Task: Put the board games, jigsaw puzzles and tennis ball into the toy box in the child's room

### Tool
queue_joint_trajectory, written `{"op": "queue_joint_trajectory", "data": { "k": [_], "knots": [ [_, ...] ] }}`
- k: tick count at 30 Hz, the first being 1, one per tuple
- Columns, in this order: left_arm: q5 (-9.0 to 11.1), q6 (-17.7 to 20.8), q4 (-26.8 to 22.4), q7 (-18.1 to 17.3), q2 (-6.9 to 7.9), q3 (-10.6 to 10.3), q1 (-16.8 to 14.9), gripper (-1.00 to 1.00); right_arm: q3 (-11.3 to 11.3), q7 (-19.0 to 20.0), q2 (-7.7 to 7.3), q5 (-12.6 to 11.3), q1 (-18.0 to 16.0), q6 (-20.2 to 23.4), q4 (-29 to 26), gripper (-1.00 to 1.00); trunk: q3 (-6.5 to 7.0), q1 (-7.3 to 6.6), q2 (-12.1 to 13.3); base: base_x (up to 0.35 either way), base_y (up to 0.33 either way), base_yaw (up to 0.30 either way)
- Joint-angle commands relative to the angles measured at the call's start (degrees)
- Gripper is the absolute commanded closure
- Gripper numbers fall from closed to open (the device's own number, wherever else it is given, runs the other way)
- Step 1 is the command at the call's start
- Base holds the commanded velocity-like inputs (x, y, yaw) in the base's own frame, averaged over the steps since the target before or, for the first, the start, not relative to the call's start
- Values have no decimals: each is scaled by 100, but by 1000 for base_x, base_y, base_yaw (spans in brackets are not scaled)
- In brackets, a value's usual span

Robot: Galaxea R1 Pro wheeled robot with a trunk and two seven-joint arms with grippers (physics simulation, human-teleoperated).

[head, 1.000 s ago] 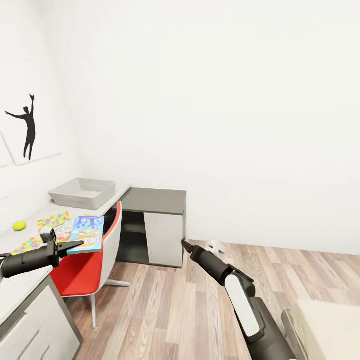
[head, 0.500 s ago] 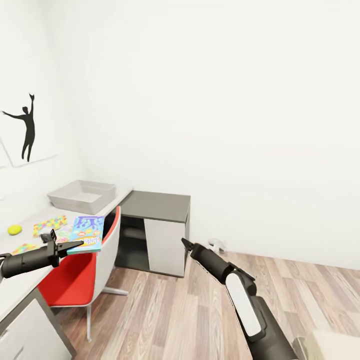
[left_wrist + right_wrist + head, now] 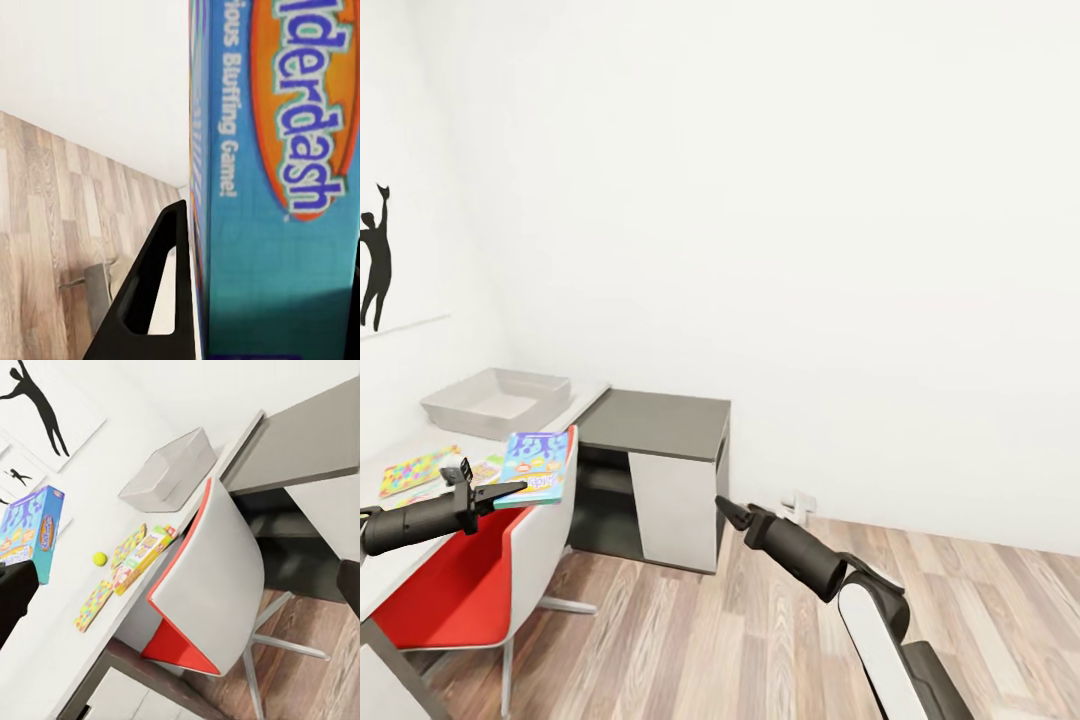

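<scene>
1. Head view: white-walled room with a wood-plank floor point(image 3: 760, 640); a black silhouette sports picture point(image 3: 374, 265) hangs on the left wall.
2. Long white-topped table point(image 3: 400, 555) runs along that wall. A lower dark-grey-topped cabinet point(image 3: 655, 425) stands at its far end.
3. Shallow light-grey toy box point(image 3: 495, 402) sits at the far end of the table.
4. Right wrist view: on the table lie two thin mosaic-patterned jigsaw puzzles point(image 3: 94, 604), a green-edged board game point(image 3: 144, 559) between them, and a small yellow-green tennis ball point(image 3: 100, 558) just beside them.
5. Red-seated chair with a grey shell back point(image 3: 470, 590) stands at the table's edge.
6. Left gripper point(image 3: 495, 492) is clamped on a flat blue printed board game box point(image 3: 537, 466), held above the chair, short of the toy box.
7. Right gripper point(image 3: 726, 511) hangs over the floor; its fingers are spread wide open and hold nothing.
</scene>
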Motion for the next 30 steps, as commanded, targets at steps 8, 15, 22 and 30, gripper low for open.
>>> {"op": "queue_joint_trajectory", "data": {
  "k": [8, 15, 22, 30],
  "knots": [
    [5, 56, -2, -27, 1, -4, -6, 100, 14, -13, -9, -5, -2, -318, 22, -100, -9, 4, -9, 205, 14, 160],
    [5, 53, -3, -27, -6, 1, -6, 100, 31, -28, -3, 4, -2, -333, 33, -100, -9, 4, -9, 219, 24, 286],
    [5, 53, -2, -27, -7, 0, -6, 100, 55, -38, 4, 5, -2, -333, 99, -100, -9, 4, -9, 237, -55, 290],
    [-4, 53, -2, -27, -8, 1, -6, 100, 56, -33, 1, 6, -2, -333, 114, -100, -9, 4, -9, 292, -8, 290]
  ]
}}
